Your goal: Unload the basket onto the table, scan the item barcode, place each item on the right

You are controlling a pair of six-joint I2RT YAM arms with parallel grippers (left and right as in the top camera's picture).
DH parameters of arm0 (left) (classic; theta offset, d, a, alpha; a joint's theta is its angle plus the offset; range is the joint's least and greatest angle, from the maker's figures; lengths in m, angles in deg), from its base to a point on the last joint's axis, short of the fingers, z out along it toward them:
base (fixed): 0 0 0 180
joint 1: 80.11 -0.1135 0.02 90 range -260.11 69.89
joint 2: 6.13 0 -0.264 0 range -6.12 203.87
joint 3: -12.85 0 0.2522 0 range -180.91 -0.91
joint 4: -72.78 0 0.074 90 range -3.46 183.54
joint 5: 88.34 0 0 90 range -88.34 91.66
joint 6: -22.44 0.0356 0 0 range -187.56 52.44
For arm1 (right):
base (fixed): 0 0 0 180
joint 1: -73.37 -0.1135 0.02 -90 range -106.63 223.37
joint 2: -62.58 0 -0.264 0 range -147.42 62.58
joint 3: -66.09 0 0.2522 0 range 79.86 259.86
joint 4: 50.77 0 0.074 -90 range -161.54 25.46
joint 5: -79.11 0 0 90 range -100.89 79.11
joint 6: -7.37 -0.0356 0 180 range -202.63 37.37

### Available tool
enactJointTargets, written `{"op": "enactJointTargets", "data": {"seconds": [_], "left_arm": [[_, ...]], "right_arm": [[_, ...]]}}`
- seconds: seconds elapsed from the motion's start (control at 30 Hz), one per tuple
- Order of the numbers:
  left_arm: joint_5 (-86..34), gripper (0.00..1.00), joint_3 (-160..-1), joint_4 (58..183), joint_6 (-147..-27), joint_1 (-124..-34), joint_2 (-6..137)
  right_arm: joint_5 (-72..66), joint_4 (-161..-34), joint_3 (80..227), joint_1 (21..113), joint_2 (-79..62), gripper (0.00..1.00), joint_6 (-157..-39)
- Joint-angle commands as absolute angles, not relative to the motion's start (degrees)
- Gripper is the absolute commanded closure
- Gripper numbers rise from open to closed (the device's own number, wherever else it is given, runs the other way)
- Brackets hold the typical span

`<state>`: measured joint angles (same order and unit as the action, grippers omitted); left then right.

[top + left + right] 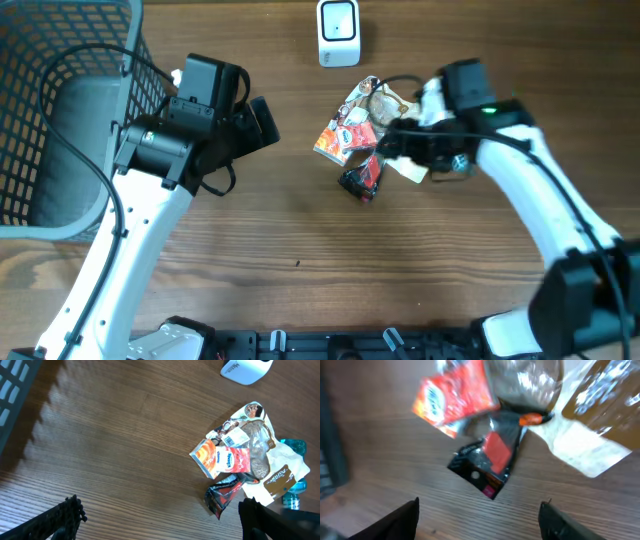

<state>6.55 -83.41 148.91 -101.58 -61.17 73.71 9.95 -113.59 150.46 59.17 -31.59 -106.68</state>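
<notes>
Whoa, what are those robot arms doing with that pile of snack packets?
The robot is meant to scan an item's barcode. Its right tool hangs open just above the pile of packets in the middle of the table, over the black-and-red packet, but holds nothing yet. The left tool is open too, off to the side near the basket. The white scanner sits at the table's far edge, apart from the pile.

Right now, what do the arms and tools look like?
The left arm and right arm have white link shells, black boxy joint housings, loose black cables. The left tool and right tool are black, two-fingered. A green light glows by the right wrist.
</notes>
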Motion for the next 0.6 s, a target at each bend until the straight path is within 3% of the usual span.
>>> {"op": "enactJointTargets", "data": {"seconds": [0.0, 0.3, 0.43, 0.47, 0.53, 0.57], "left_arm": [[7.6, 0.0, -83.4, 148.8, -102.6, -61.6, 73.5], [7.6, 0.0, -83.4, 148.8, -102.6, -61.7, 73.5], [7.6, 0.0, -83.4, 148.8, -102.6, -61.7, 73.6], [7.6, 0.0, -83.4, 148.8, -102.6, -61.6, 73.5], [7.6, 0.0, -83.4, 148.8, -102.6, -61.6, 73.6], [7.6, 0.0, -83.4, 148.8, -102.6, -61.6, 73.5]], "right_arm": [[-3.9, -112.1, 151.6, 53.2, -36.4, 0.24, -118.0], [-5.4, -105.1, 151.6, 49.9, -47.0, 0.44, -120.7], [-6.2, -102.7, 151.5, 49.9, -49.8, 0.43, -120.2], [-6.3, -102.5, 151.5, 49.9, -50.2, 0.46, -120.2], [-7.5, -102.5, 151.5, 49.9, -50.3, 0.64, -120.1], [-7.5, -102.5, 151.5, 49.9, -50.3, 0.66, -120.1]]}}
